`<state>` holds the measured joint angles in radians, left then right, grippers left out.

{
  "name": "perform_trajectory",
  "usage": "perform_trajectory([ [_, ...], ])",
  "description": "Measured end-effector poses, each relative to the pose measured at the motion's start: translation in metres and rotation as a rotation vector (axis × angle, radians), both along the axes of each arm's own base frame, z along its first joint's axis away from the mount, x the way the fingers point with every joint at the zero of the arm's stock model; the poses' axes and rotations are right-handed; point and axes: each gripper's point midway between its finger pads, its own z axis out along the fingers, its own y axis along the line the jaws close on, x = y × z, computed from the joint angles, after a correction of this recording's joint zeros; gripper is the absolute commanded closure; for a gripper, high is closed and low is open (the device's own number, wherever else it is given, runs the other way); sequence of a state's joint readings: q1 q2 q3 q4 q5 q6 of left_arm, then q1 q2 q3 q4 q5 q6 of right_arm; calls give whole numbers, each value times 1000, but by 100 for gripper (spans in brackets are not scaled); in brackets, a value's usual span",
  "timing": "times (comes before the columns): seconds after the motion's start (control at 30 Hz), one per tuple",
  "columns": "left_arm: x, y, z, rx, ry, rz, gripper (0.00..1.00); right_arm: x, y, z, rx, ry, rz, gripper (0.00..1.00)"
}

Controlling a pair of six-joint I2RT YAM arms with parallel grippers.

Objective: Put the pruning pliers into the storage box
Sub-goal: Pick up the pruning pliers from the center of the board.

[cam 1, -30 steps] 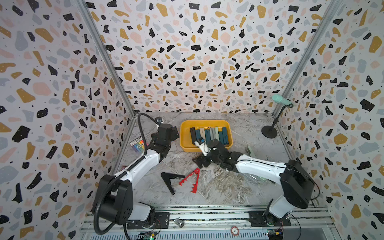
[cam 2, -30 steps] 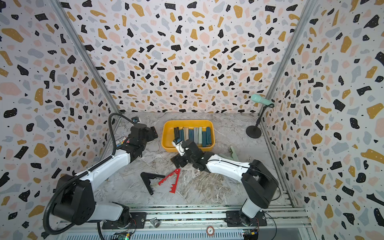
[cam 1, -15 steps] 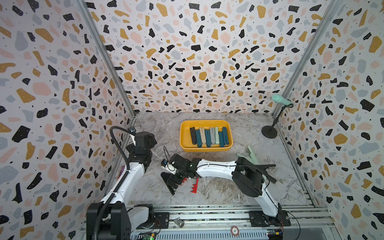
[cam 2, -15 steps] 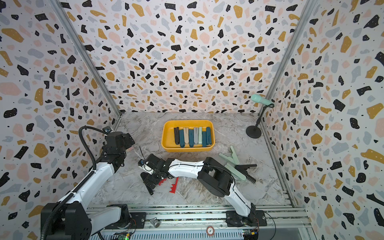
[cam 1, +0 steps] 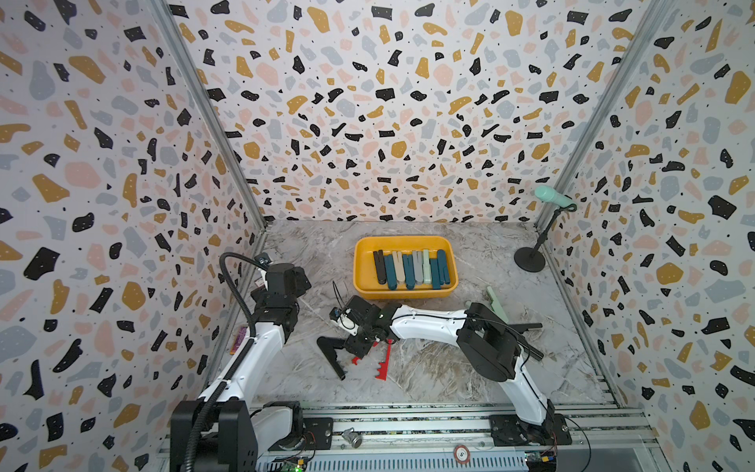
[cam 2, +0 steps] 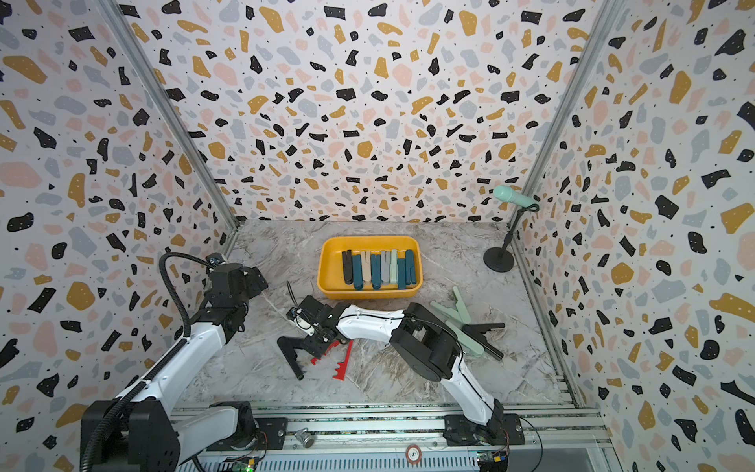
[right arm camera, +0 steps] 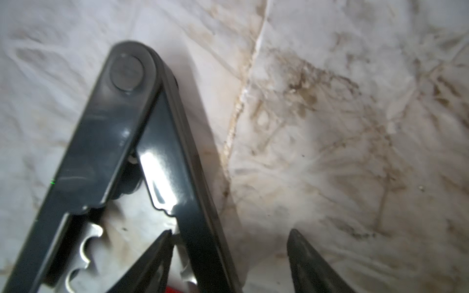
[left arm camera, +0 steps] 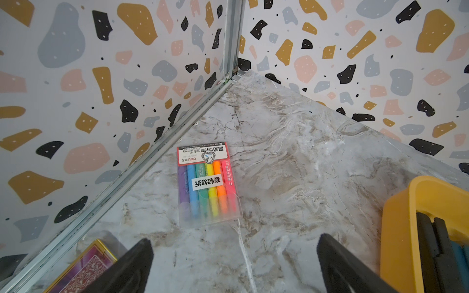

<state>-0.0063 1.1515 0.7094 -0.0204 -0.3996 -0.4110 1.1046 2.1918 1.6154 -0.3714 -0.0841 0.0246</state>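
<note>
Right gripper [right arm camera: 229, 232]: my jaws stand apart, astride one arm of the black pliers [right arm camera: 106, 152]. One finger [right arm camera: 152, 261] is just beside that arm and the other is clear of it, so I clamp nothing.
Left gripper [left arm camera: 234, 239]: spread wide with nothing between the fingers, above bare table to the left of the storage box [left arm camera: 406, 215].
Storage box: in both top views [cam 1: 404, 241] it sits toward the back wall, beyond both my grippers.
Row of pliers [cam 1: 412, 269]: inside the box, side by side, in black, teal, beige, grey and mint.
Black pliers: in a top view [cam 1: 331, 359] they lie open in a V, in front of the box's left corner.
Red pliers [cam 1: 384, 365]: in front of the box, just beside the black pliers.
Mint pliers [cam 2: 457, 314]: in front of the box's right corner, crossing a second black pair [cam 2: 486, 335].
Highlighter packet [left arm camera: 208, 187]: flat on the table, left of the box, near the wall.
</note>
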Motion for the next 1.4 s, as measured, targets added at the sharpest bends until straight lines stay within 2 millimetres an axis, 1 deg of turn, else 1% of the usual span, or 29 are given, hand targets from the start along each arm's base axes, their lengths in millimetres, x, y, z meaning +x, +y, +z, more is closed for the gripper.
perform_trajectory([
  [0.13, 0, -1, -1, -7, 0, -3, 1, 2, -1, 1, -9, -6, 15, 49],
  [0.27, 0, -1, -3, -10, 3, -4, 1, 6, 6, 1, -5, -15, 21, 68],
  [0.33, -1, -1, -5, -14, 6, -2, 1, 10, 10, 1, 3, -15, 4, 74],
  [0.4, -2, -1, -8, -18, 10, 0, 1, 17, 10, 1, 10, -8, -28, 75],
  [0.47, -3, -1, -10, -21, 13, 2, 1, 26, 7, 2, 12, -7, -65, 75],
  [0.67, -5, -1, -14, -29, 17, 6, 1, 52, -6, 2, 11, -21, -164, 73],
  [0.7, -4, -1, -14, -30, 15, 6, 1, 55, -7, 2, 9, -23, -177, 71],
  [0.73, -4, -1, -14, -33, 14, 6, 1, 57, -9, 2, 7, -27, -187, 66],
  [0.83, -4, -2, -16, -42, 16, 6, 1, 62, -11, 4, 5, -40, -208, 35],
  [0.87, -4, -2, -18, -47, 19, 6, 1, 63, -10, 5, 7, -44, -213, 27],
  [0.9, -5, -2, -20, -51, 23, 6, 1, 64, -10, 6, 9, -47, -215, 23],
  [1.0, -8, -4, -32, -67, 45, 6, 0, 67, -8, 10, 20, -48, -232, 15],
  [1.17, -17, -6, -51, -90, 80, 5, 1, 67, -4, 15, 49, -20, -281, 9],
  [1.23, -17, -8, -52, -98, 80, -1, 1, 65, -2, 16, 65, 10, -303, 5],
  [1.27, -16, -9, -51, -101, 76, -4, 1, 64, -1, 16, 72, 25, -314, 2],
  [1.4, -13, -12, -49, -115, 60, -18, 1, 58, 5, 19, 109, 103, -360, 1],
])
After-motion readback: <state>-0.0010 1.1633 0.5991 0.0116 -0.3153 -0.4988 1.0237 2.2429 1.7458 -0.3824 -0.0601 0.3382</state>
